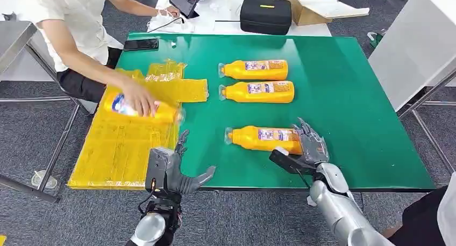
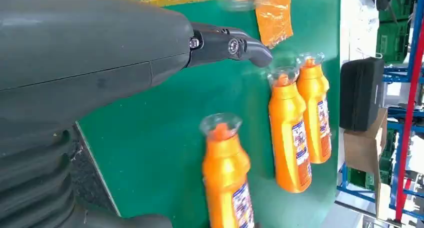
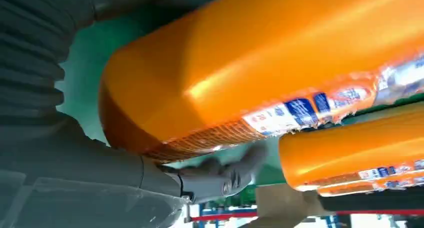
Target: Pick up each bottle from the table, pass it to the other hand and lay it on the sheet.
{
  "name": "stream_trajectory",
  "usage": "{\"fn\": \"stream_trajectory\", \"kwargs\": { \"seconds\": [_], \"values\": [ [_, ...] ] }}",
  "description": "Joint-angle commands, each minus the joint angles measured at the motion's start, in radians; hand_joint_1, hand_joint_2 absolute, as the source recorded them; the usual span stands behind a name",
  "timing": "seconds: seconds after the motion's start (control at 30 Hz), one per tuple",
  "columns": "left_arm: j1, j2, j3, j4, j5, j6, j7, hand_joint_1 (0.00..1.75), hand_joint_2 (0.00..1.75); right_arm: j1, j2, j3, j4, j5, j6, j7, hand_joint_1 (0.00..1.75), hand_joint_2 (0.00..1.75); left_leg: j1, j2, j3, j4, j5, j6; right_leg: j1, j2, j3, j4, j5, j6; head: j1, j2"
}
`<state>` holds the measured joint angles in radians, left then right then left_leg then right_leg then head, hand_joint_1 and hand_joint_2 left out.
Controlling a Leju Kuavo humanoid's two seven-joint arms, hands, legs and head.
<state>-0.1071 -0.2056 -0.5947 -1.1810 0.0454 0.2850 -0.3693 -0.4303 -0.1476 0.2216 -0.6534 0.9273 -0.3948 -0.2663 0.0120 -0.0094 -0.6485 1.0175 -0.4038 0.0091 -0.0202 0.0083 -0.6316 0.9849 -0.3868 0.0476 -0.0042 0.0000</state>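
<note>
Both hands sit right at the near edge of the green table (image 1: 349, 95). Right hand (image 1: 306, 146) is up against the base end of the nearest bottle (image 1: 263, 139); in the right wrist view the orange body fills the palm side with fingers (image 3: 225, 175) curling under it. Looks like it's closing around it, but I can't tell if the grasp is actually firm yet. Left hand (image 1: 177, 168) is released, fingers spread, holding nothing, hovering near the corner of the yellow sheet (image 1: 123, 149).

Key relation: that bottle lies flat, long axis running left-right across the table, cap pointing toward the left hand, base in the right hand. So the right hand is clearly the nearer one, and the handover would go leftward, toward the sheet.

2 more bottles (image 1: 257, 81) lie parallel farther back, caps pointing the same way. A person's hand (image 1: 141, 99) is on another bottle (image 1: 140, 109) already on the sheet.

Labels are blue and white with some red, but the writing is too small and blurry to read, so no brand.
</note>
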Motion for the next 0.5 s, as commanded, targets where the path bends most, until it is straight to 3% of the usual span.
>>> {"fn": "stream_trajectory", "kwargs": {
  "seconds": [0.03, 0.13, 0.17, 0.23, 0.5],
  "values": [
    [-0.036, 0.020, -0.030, 0.052, 0.001, 0.006, -0.001, 0.00, 1.75, -0.017, -0.001, 0.023, 0.103, -0.026, 0.041, -0.018, 1.75, 1.75, 0.001, -0.001, 0.005, -0.001, -0.001, 0.000, 0.001, -0.002, 0.005, -0.001, -0.001, -0.002, 0.000, 0.000],
    [-0.039, 0.022, -0.031, 0.052, 0.001, 0.008, -0.005, 0.00, 1.75, -0.009, -0.001, 0.010, 0.096, -0.083, 0.074, -0.075, 1.75, 1.75, 0.001, -0.001, 0.008, -0.001, -0.002, 0.000, 0.002, -0.003, 0.009, -0.002, -0.002, -0.003, 0.000, 0.000],
    [-0.043, 0.021, -0.030, 0.058, 0.020, -0.005, 0.005, 0.00, 1.75, 0.002, 0.002, -0.007, 0.082, -0.160, 0.141, -0.165, 1.75, 1.75, 0.001, 0.000, 0.007, -0.001, -0.001, 0.000, 0.002, -0.002, 0.008, -0.002, -0.002, -0.003, 0.000, 0.000],
    [-0.055, 0.024, -0.029, 0.076, 0.078, -0.057, 0.032, 0.00, 1.75, 0.016, 0.003, -0.030, 0.084, -0.257, 0.259, -0.247, 1.75, 1.75, 0.001, -0.001, 0.004, -0.001, 0.000, 0.000, 0.002, -0.002, 0.005, -0.002, -0.001, -0.002, 0.000, 0.000],
    [-0.066, 0.028, -0.028, 0.072, 0.111, -0.069, 0.004, 0.00, 1.75, 0.057, 0.021, -0.057, 0.034, -0.375, 0.321, -0.339, 1.75, 1.75, 0.001, -0.001, 0.008, -0.002, -0.001, 0.000, 0.002, -0.002, 0.008, -0.002, -0.001, -0.003, 0.000, 0.000]
  ]
}}
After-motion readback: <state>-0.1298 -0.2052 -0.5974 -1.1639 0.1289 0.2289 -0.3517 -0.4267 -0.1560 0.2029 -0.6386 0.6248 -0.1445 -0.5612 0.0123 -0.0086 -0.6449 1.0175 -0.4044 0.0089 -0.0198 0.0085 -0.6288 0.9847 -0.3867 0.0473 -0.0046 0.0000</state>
